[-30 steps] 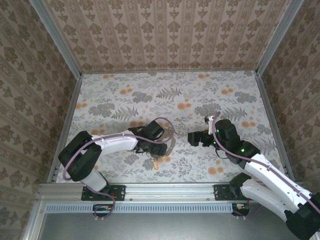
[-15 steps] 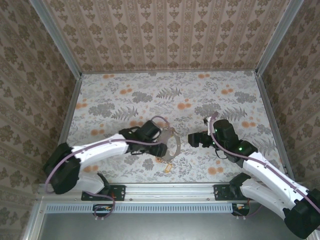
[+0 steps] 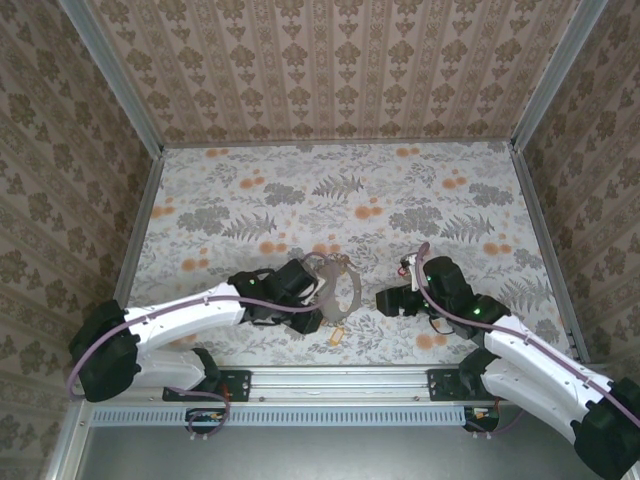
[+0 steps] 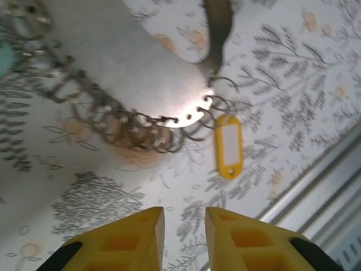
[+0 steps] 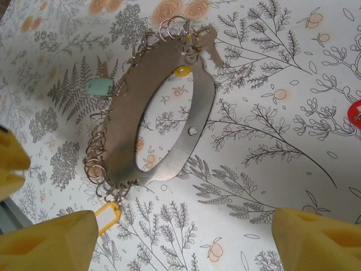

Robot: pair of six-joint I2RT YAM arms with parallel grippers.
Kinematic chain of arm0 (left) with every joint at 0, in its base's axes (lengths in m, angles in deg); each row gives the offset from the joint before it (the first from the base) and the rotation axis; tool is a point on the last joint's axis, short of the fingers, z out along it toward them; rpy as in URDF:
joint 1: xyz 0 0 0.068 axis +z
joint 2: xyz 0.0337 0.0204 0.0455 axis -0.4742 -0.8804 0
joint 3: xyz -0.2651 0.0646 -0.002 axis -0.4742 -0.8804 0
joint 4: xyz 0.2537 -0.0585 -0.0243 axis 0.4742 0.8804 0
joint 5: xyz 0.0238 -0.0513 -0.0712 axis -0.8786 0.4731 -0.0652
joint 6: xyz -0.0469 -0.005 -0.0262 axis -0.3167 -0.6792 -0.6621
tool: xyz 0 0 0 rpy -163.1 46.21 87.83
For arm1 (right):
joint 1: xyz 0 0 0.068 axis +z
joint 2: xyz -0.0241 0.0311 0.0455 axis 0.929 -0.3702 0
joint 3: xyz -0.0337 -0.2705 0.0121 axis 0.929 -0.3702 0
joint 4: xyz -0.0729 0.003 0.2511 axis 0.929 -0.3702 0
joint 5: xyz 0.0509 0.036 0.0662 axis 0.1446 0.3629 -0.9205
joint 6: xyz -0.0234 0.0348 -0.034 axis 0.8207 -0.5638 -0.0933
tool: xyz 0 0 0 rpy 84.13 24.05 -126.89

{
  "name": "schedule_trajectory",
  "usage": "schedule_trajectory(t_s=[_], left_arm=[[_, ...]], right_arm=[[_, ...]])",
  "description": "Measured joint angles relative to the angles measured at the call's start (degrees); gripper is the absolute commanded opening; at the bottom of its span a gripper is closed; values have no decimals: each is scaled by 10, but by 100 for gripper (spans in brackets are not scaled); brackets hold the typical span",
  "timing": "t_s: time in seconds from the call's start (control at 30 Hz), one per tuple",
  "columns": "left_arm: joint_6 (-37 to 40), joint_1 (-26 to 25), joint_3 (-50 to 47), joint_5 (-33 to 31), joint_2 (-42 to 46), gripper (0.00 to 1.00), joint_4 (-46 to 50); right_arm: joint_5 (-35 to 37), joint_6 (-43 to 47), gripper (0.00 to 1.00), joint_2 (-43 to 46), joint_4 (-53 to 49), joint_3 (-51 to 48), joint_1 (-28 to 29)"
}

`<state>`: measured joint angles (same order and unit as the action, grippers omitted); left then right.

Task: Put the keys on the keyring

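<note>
Keyring (image 5: 194, 127), yellow key tag (image 4: 228, 145) shifted right; left gripper (image 4: 185, 217) near it, fingers slightly apart; right gripper (image 5: 186, 220) wide apart, empty.

Keyring (image 4: 113, 59) blurred, cut off at top edge. Teal key (image 4: 4, 58) left of keyring mostly cropped; red key (image 5: 356, 112) right of keyring half cropped.

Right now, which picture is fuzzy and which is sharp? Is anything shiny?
Left wrist view: the keyring sits too close, so it is a pale blur, with a bright glare spot on its edge; the yellow key tag is clearer. Right wrist view: the keyring is sharp, small rings and all. Top external view: evenly lit, everything tiny.
</note>
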<state>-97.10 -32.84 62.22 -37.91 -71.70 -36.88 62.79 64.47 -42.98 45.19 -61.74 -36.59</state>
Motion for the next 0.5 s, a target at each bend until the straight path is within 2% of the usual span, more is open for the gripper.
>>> schedule_trajectory(t_s=[0.1, 0.23, 0.5], left_arm=[[5, -31, 0, -1, -3, 23, -17], [27, -44, 3, -3, -38, 18, -50], [91, -61, 63, -21, -157, 18, -74]], right_arm=[[0, -7, 80, -20, 21, -5, 0], [0, -16, 80, -26, 33, -7, 0], [10, -32, 80, 31, 32, -22, 0]])
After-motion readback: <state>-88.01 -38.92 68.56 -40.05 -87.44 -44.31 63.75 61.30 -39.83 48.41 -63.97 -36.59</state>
